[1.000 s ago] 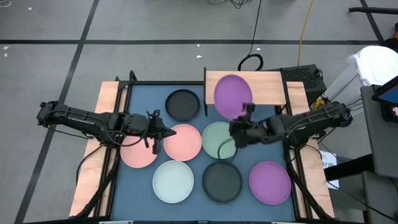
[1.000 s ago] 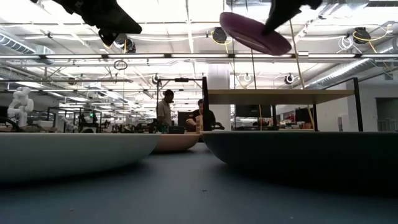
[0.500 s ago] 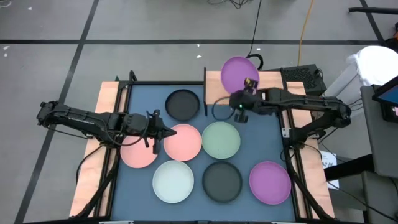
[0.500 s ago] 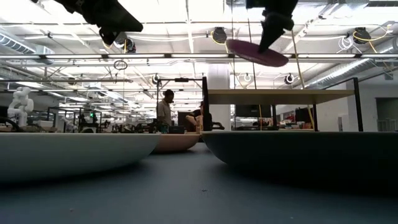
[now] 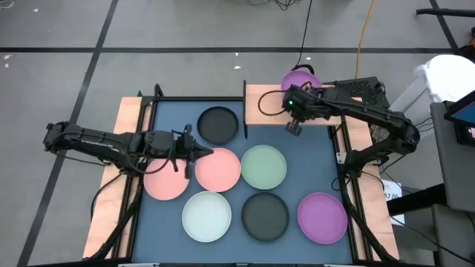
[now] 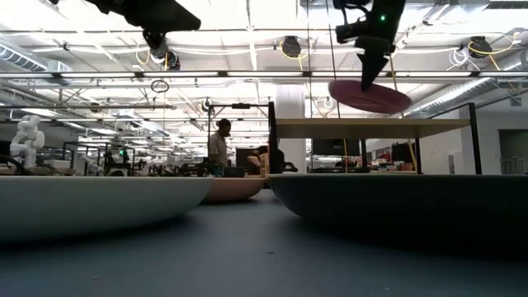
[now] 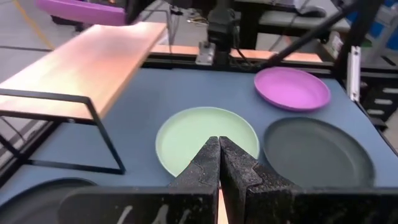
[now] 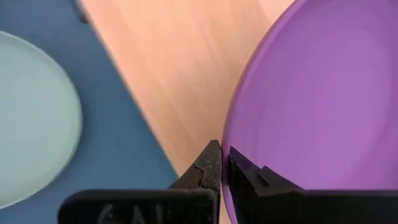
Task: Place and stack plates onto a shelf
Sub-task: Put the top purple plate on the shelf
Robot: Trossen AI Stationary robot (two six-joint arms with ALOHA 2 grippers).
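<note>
Left hand (image 5: 194, 150), fingers pressed together on nothing, hangs over the tabletop (image 5: 312, 172) at the near edge of two separate pink plates (image 5: 219, 169). Past it: two dark grey plates (image 5: 218, 124), one whitish (image 5: 207, 216), one pale green (image 5: 263, 167), one purple (image 5: 322, 216). Right hand (image 5: 295, 127) pinches the rim of a second purple plate (image 5: 298, 77), held just above the shelf (image 5: 269, 109).

You see the left gripper (image 7: 219, 163) pinched closed over the pink plates, with the shelf (image 7: 87, 67) beyond.
</note>
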